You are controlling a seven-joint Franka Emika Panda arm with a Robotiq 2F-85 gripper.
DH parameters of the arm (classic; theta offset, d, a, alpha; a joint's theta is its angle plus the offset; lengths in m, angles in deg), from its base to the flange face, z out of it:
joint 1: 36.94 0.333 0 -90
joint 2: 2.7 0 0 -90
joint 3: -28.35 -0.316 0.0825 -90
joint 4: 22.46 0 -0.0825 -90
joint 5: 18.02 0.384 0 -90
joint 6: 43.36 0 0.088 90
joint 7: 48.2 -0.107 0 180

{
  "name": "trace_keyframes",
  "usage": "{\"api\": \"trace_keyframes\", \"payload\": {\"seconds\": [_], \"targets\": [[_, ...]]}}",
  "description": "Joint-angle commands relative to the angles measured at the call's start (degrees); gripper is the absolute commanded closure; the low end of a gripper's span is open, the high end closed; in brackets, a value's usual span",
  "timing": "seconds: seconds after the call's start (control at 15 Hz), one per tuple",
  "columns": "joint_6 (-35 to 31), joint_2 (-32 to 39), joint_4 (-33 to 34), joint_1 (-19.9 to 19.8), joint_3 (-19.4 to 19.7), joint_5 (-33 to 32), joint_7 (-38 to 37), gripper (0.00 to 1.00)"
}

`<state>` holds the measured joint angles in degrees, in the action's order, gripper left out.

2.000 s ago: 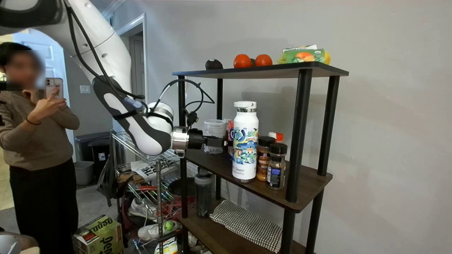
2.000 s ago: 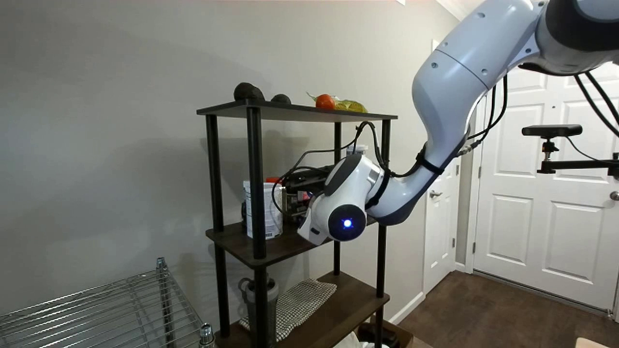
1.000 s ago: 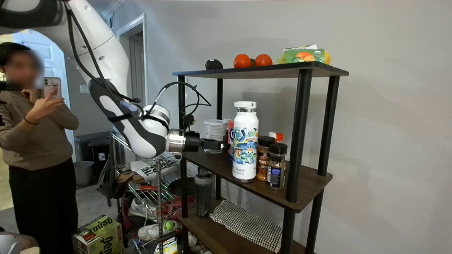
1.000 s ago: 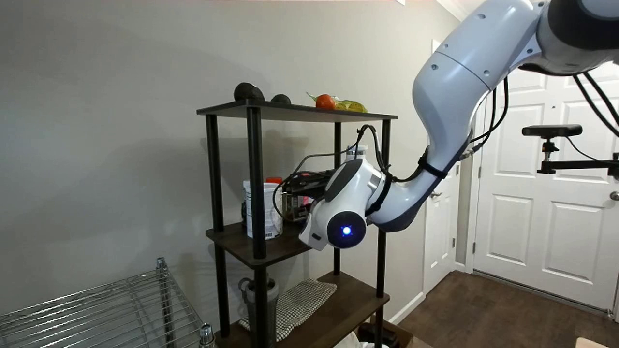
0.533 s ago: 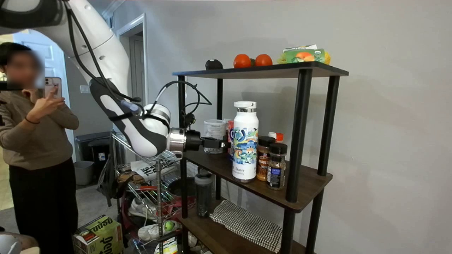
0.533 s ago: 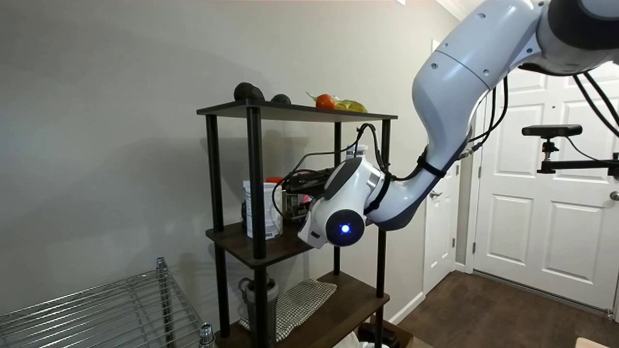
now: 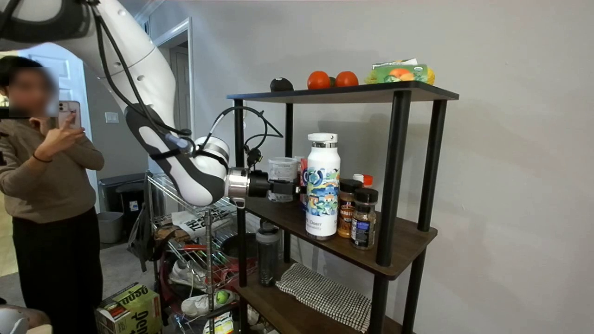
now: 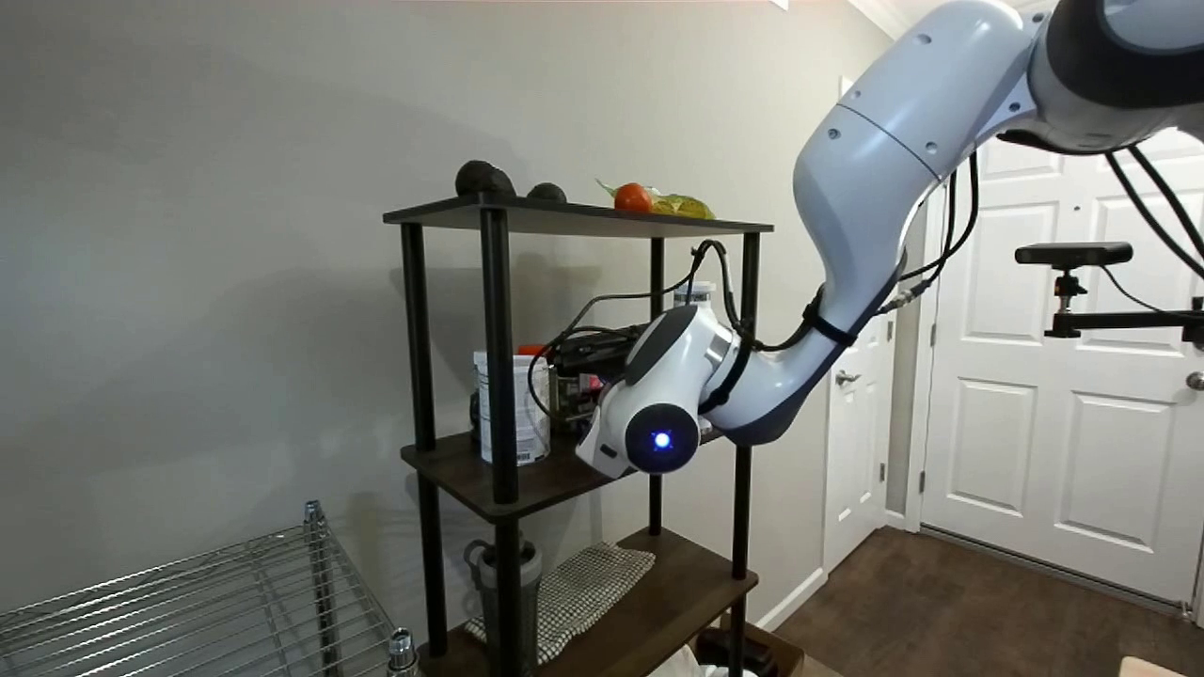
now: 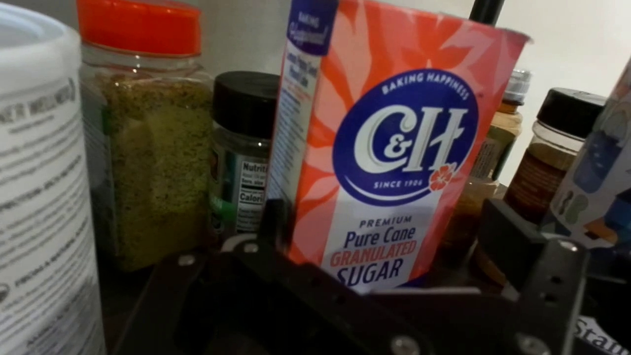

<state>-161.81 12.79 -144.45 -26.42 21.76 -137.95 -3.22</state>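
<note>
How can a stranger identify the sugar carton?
Find the dark rack, then its middle shelf. In the wrist view, the open gripper frames the sugar carton. Unlike the nearby jars, it is a coral box with a blue C&H emblem.

wrist view: bottom of sugar box (image 9: 394,148) hidden behind claw (image 9: 387,222), can't tell if touching. white tub (image 9: 44,197) left of claw cut by frame edge; patterned bottle (image 9: 599,172) right of claw cut too, blurry. black-capped jar (image 9: 241,143), beyond claw to the left, partly behind sugar box. in an exterior view, arm's wrist (image 8: 691,367) blocks most of claw. in an exterior view, person (image 7: 51,181) well apart from claw, face blurred out.
</note>
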Motion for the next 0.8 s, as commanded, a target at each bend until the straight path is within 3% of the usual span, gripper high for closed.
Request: {"api": "trace_keyframes", "payload": {"seconds": [0.0,0.73], "targets": [[0.46,0.42,0.54,-0.36,-0.01,2.03,3.22,0.00],[1.63,-0.41,-1.01,-0.37,0.31,3.36,6.13,0.00]]}}
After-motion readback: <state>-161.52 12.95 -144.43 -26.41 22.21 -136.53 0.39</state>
